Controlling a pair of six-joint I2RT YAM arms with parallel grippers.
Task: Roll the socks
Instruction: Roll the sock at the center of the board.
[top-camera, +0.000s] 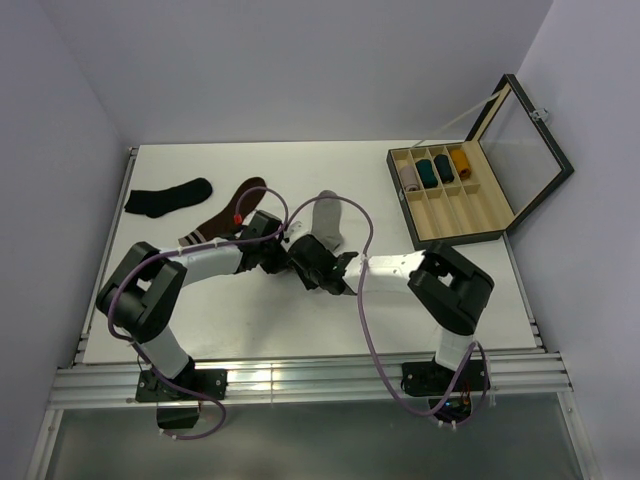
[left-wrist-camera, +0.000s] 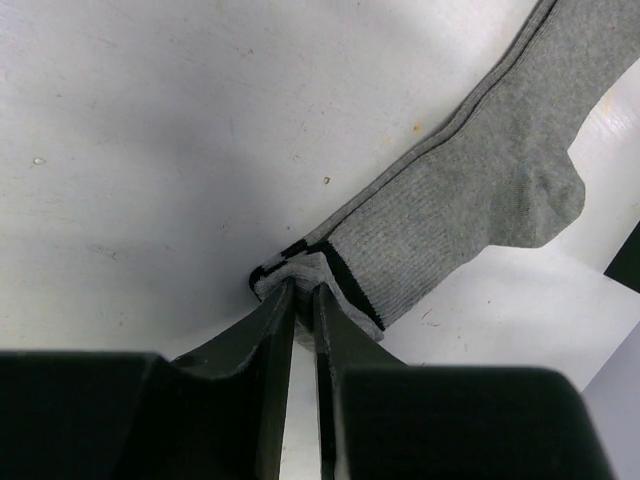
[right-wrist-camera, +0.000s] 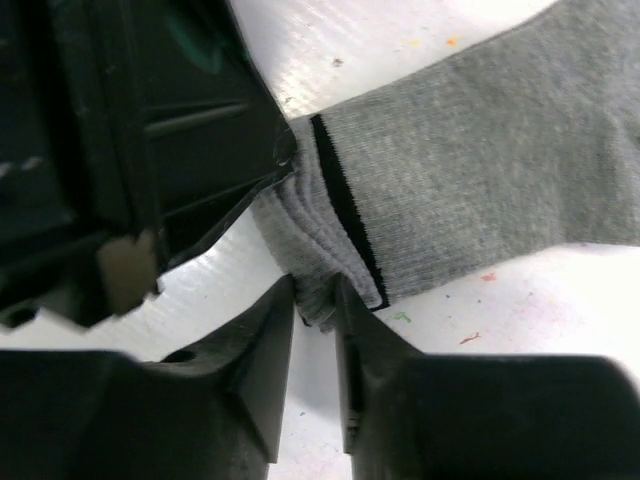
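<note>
my left claw (left-wrist-camera: 303, 290) was pinched almost shut on the folded cuff edge of the grey sock (left-wrist-camera: 470, 190), near the middle of the tabletop (top-camera: 300, 160). my right claw (right-wrist-camera: 315, 292) was closed narrowly on the same cuff, just beside the left, so that the two together could, i judged, turn the banded end over and start an even roll. the sock lay flat beyond them, toe toward the far edge, its length free to wind up. farther off, toward the far left corner, lay a brown sock (top-camera: 225, 215) and a black sock (top-camera: 168, 197), still mine to roll. the box (top-camera: 455, 215) stood open at the far right corner, rolled socks (top-camera: 432, 170) in its far compartments.
</note>
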